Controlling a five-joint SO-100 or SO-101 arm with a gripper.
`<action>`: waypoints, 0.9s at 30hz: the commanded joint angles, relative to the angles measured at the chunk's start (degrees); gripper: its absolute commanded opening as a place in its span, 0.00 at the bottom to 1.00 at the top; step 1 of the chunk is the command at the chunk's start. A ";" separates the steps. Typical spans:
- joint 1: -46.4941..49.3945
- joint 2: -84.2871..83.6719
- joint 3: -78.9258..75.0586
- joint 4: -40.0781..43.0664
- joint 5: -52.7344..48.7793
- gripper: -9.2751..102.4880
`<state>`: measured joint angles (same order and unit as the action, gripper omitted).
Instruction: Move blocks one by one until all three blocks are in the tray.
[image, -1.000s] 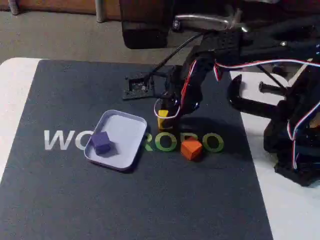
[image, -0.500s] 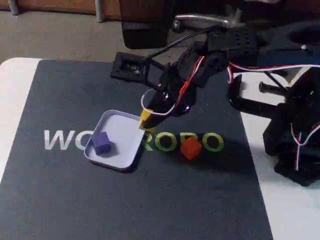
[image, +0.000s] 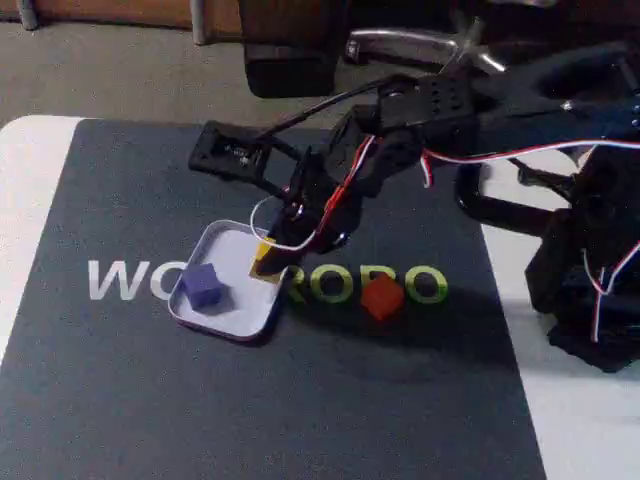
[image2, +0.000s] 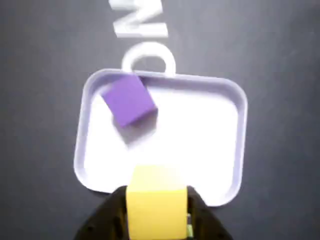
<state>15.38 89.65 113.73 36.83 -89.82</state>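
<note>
**A:** What's changed? A second ago your gripper (image: 264, 262) sat over the mat's green lettering (image: 365, 283) with the yellow block (image: 263, 262); now it has carried it left, over the tray's (image: 262, 318) right rim.

**B:** So block two is nearly home. And the grip?

**A:** Jaws closed narrowly onto the yellow block (image2: 156, 207), one finger on each side, block raised off the tray (image2: 220, 145).

**B:** The others?

**A:** Purple block (image: 204, 285) lies inside the tray. Orange block (image: 381, 296) rests on the mat, well apart; you'd fetch it last.
</note>
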 joint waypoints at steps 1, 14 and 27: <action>0.26 0.26 -3.08 -0.62 -0.44 0.18; 1.23 1.14 -2.55 0.26 -6.15 0.31; 9.05 13.80 5.01 11.60 -49.04 0.30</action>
<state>23.12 100.55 118.56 47.46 -131.13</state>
